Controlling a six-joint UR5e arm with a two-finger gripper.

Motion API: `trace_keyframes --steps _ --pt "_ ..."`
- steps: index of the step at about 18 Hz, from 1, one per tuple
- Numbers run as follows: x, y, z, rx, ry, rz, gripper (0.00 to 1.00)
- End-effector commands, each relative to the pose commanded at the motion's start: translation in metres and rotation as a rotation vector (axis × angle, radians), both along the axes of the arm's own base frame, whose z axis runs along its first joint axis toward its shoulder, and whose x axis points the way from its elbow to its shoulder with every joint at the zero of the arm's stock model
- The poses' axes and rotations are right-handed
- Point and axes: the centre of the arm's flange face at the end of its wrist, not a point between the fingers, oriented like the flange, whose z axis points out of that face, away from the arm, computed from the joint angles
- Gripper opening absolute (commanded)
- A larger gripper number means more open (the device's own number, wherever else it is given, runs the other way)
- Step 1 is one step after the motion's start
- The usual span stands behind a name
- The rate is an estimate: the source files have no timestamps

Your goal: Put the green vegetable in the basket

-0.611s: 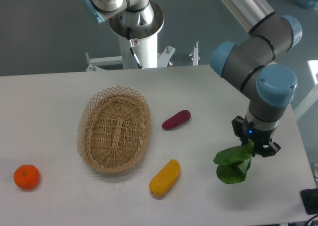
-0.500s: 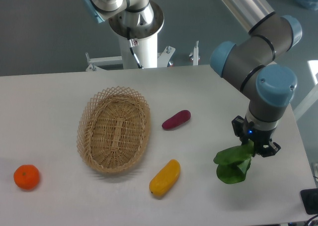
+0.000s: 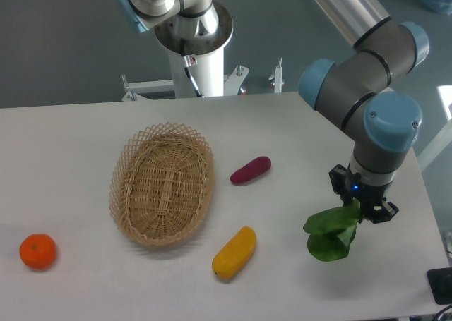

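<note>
Right now gripper (image 3: 362,209) clamped on green vegetable (image 3: 330,233) at table's (image 3: 70,144) right side, leaves drooping below fingers. Basket (image 3: 162,183) well apart to left. Purple vegetable (image 3: 251,170) and yellow fruit (image 3: 234,252) between them. Orange (image 3: 37,251) far left.

My work surface is a white table (image 3: 85,137) with a matte top, evenly lit; shadows on it are soft and short. Its far edge runs roughly level across the view, and its right edge slants down toward the lower right corner. Beyond the far edge I see a dark grey-blue floor (image 3: 63,46), plain and unmarked. A white metal bracket frame (image 3: 152,88) sits just behind the far table edge. At the lower right, on the table, a small dark object (image 3: 439,286) is partly cut off; I cannot identify it.
</note>
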Motion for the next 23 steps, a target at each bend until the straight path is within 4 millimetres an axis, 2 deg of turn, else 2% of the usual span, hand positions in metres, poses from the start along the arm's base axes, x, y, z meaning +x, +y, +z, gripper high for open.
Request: trace_keyframes --steps 3,6,10,15,18,23 --pt "0.006 0.002 -0.001 0.011 -0.013 0.011 0.43" --pt "0.02 0.013 -0.001 0.013 -0.021 0.009 0.43" --pt "0.052 0.026 -0.001 0.013 -0.037 -0.001 0.43" --pt "0.091 0.057 -0.002 0.017 -0.051 0.024 0.43" --pt "0.127 0.064 -0.001 0.013 -0.06 0.001 0.43" --pt "0.207 0.085 -0.001 -0.001 -0.078 -0.066 0.44"
